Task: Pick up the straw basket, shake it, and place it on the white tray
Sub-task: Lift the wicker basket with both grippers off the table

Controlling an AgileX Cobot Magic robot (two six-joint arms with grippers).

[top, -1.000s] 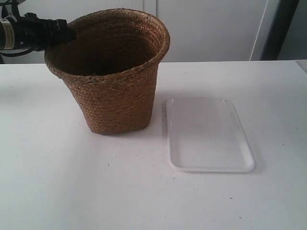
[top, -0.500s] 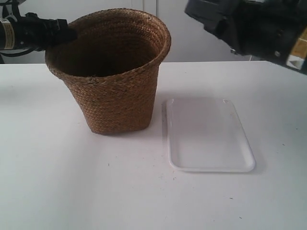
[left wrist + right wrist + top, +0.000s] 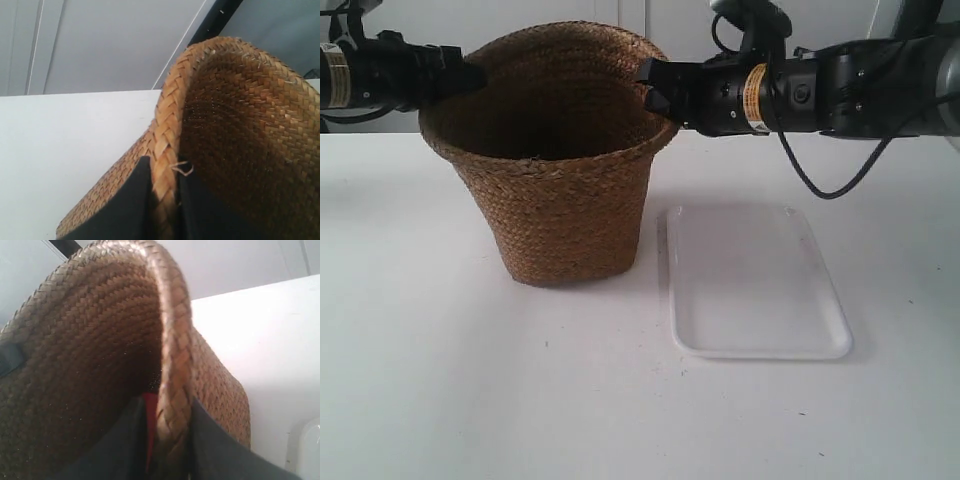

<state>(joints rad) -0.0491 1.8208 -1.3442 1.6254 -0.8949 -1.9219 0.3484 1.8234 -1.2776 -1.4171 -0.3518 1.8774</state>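
The brown woven straw basket (image 3: 565, 200) stands on the table, just left of the white tray (image 3: 755, 285), which holds nothing. My left gripper (image 3: 470, 72) is shut on the braided rim at the basket's left side; in the left wrist view the black fingers (image 3: 164, 165) pinch the basket's rim (image 3: 170, 115) from both sides. My right gripper (image 3: 652, 95) straddles the opposite rim, which is dented inward there. In the right wrist view its fingers (image 3: 167, 402) stand either side of the basket's rim (image 3: 177, 340), with a red sliver showing in the gap on the inner side.
The white table (image 3: 470, 380) stretches out in front of the basket and tray. The right arm and its cable (image 3: 820, 185) hang over the table behind the tray. A white wall lies behind.
The right arm has come in from the upper right and set its fingers over the basket's right rim, denting it. The left gripper keeps its hold; the basket has barely shifted.
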